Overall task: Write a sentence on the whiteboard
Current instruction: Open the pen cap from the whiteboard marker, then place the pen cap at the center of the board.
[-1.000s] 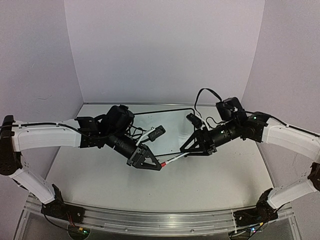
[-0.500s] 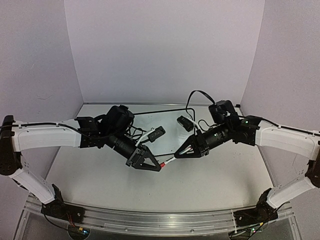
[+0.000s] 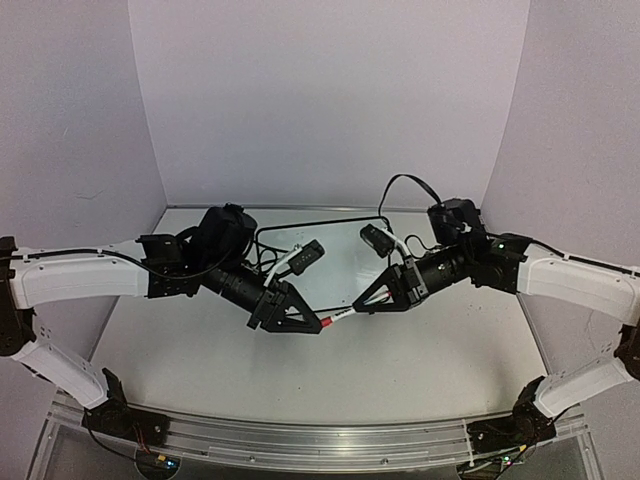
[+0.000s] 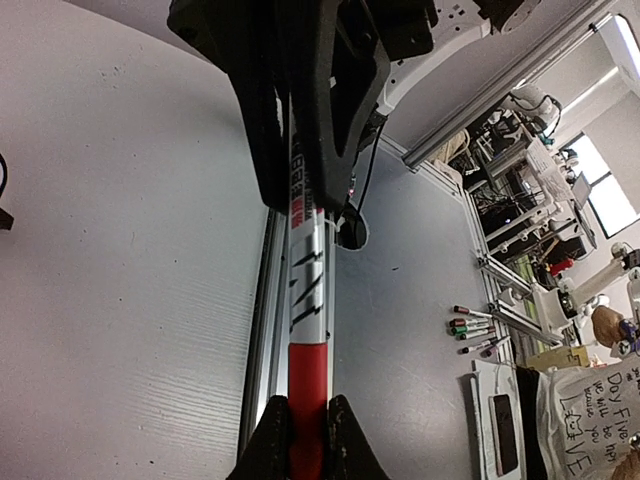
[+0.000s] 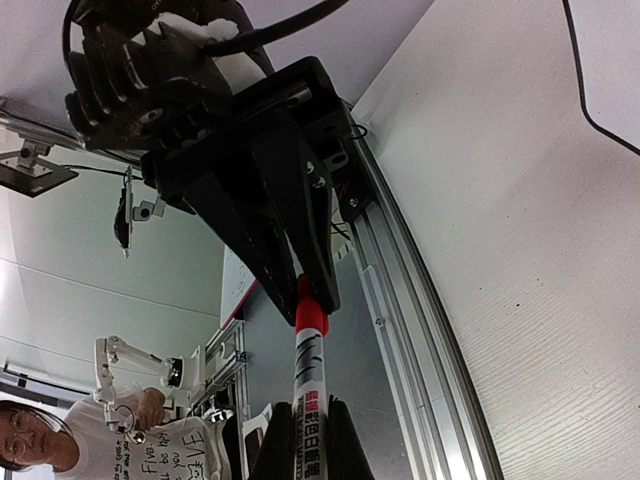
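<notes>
Gripping marker (image 3: 343,315) body now, right claw (image 3: 360,308), open one second ago; left claw (image 3: 318,326) stays clamped on red cap (image 4: 307,380).

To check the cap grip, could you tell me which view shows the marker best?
The left wrist view: the marker runs lengthwise, red cap in the left pincer, other end in the right pincer. The right wrist view shows a shorter stretch; the top view only a sliver.

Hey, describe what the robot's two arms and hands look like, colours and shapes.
The left arm and right arm have white shells with black joints and black wrist sections. The left hand and right hand are black, tapering, triangular frames. A black cable loops over the right wrist.
</notes>
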{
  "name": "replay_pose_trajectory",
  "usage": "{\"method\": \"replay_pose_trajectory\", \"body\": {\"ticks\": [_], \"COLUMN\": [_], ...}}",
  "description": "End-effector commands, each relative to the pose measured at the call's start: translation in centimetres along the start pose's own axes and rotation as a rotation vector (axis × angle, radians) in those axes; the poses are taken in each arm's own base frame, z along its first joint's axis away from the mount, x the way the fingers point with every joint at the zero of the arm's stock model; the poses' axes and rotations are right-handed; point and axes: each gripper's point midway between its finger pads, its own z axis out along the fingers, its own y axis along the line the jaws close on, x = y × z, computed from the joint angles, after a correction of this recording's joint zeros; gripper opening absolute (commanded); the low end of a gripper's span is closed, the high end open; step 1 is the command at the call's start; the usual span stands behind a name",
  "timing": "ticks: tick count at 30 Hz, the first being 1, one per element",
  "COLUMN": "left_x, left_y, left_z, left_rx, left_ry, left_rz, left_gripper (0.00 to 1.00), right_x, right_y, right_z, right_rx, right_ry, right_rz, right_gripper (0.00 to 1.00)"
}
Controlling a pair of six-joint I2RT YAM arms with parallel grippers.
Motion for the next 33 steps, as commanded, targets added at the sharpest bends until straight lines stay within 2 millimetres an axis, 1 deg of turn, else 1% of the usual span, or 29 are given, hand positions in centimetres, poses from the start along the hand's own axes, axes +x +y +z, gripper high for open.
{"method": "replay_pose_trajectory", "body": {"ticks": [1,12,14,16,17,19,21,23,25,27,30,33], "left_x": [0.1,0.5,0.7,0.8,0.9,1.1,1.2,1.8,2.2,3.4,6.1,8.0], "left_y": [-1.5,-1.2,-1.2,-1.3,-1.2,-0.6,0.5,2.3,4.4,6.5,9.7,11.6], "left_z": [-1.3,-1.4,-1.5,-1.9,-2.2,-2.9,-3.9,-4.6,-5.4,-5.6,-6.0,-5.6], "left_rx": [0.022,0.001,-0.003,-0.014,-0.032,-0.085,-0.176,-0.290,-0.401,-0.483,-0.642,-0.775], "left_ry": [-0.012,0.005,0.007,0.003,-0.003,-0.017,-0.047,-0.075,-0.118,-0.151,-0.146,-0.102], "left_rz": [0.034,0.036,0.036,0.037,0.035,0.022,0.003,-0.049,-0.106,-0.179,-0.279,-0.303], "left_gripper": [0.00,0.00,0.00,0.00,0.00,0.00,0.00,0.00,0.00,0.00,0.00,0.00], "right_x": [-0.2,-0.7,-0.5,-0.1,0.2,-0.1,-0.5,-1.4,-2.3,-3.0,-3.6,-3.8], "right_y": [1.0,1.3,1.0,0.2,-0.2,-0.5,-0.4,-0.8,-1.5,-2.5,-3.6,-4.2], "right_z": [-2.5,-4.7,-4.9,-5.2,-5.4,-6.2,-6.8,-7.5,-8.5,-9.8,-11.8,-13.1], "right_rx": [-0.027,-0.003,0.012,0.063,0.089,0.121,0.153,0.222,0.317,0.417,0.543,0.613], "right_ry": [-0.042,-0.083,-0.074,-0.061,-0.057,-0.079,-0.111,-0.161,-0.228,-0.302,-0.406,-0.472], "right_rz": [-0.038,-0.042,-0.043,-0.039,-0.026,-0.024,-0.032,-0.029,-0.020,-0.002,0.026,0.043], "right_gripper": [0.00,0.00,0.00,0.00,0.00,0.00,0.00,0.00,0.00,0.00,0.00,0.00]}}
